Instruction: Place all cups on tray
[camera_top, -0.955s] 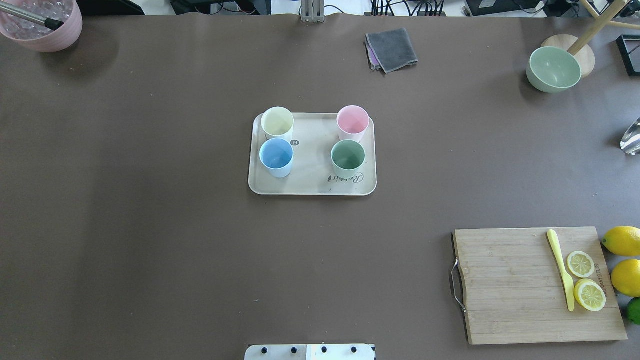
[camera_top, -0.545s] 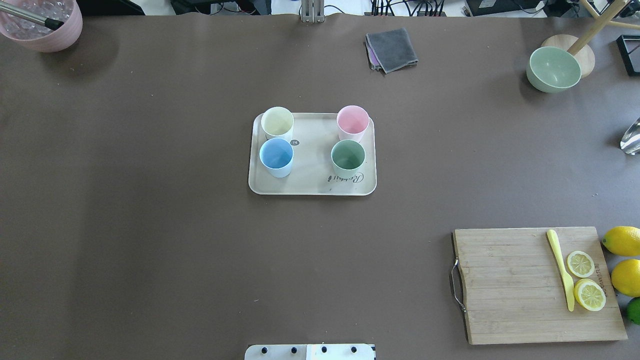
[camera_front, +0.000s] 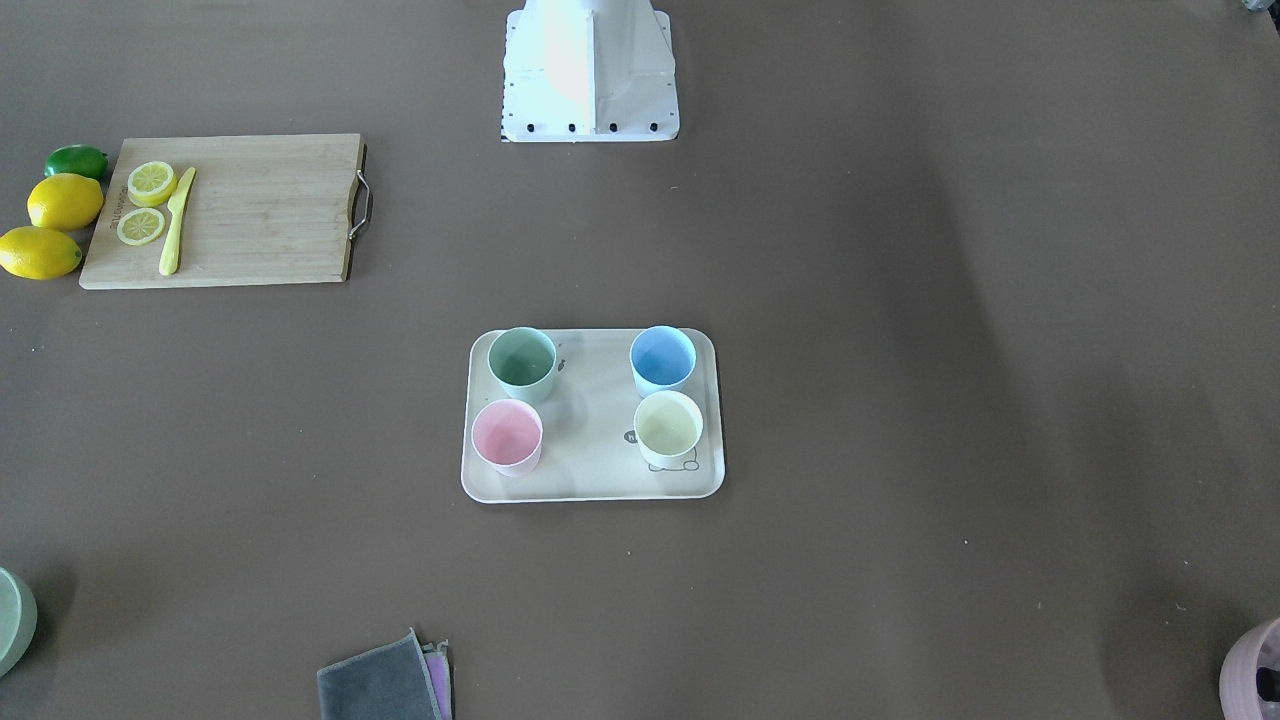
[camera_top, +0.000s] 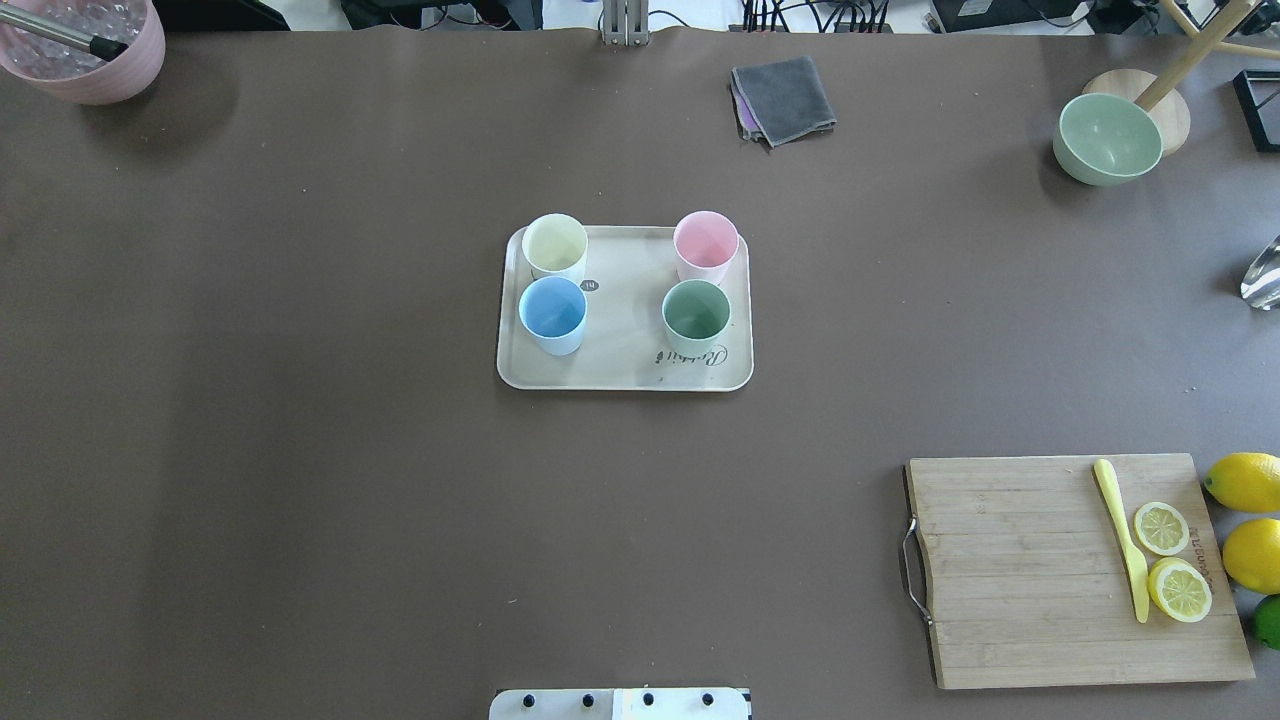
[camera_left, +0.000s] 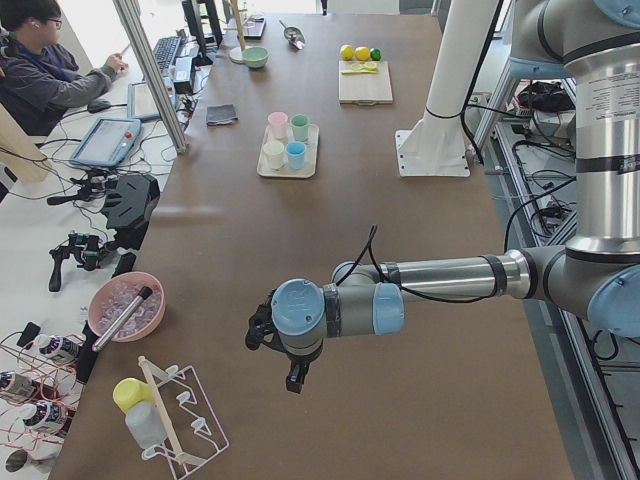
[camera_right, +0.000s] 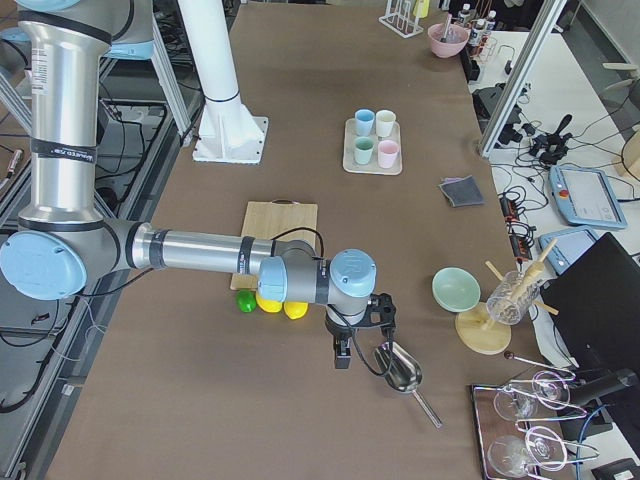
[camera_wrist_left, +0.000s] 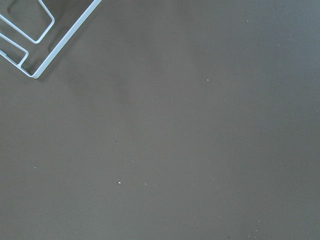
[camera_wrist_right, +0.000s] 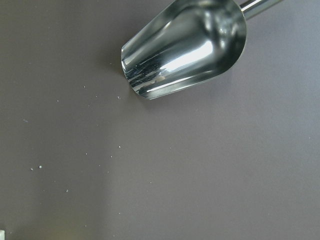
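Observation:
The cream tray (camera_top: 625, 335) lies at the table's middle, and shows in the front view too (camera_front: 590, 455). All four cups stand upright on it: pale yellow (camera_top: 554, 245), pink (camera_top: 706, 243), light blue (camera_top: 552, 310) and mint green (camera_top: 696, 312). In the front view they are green (camera_front: 521, 360), blue (camera_front: 662, 358), pink (camera_front: 506, 433) and yellow (camera_front: 668, 425). My left gripper (camera_left: 292, 378) hangs over bare table far off at the left end. My right gripper (camera_right: 343, 358) hangs far off at the right end. I cannot tell whether either is open or shut.
A wooden cutting board (camera_top: 1060, 570) with lemon slices and a yellow knife lies front right, lemons beside it. A green bowl (camera_top: 1107, 138), a grey cloth (camera_top: 782, 98) and a mauve pot (camera_top: 85, 60) stand at the back. A metal scoop (camera_wrist_right: 185, 47) lies under my right wrist.

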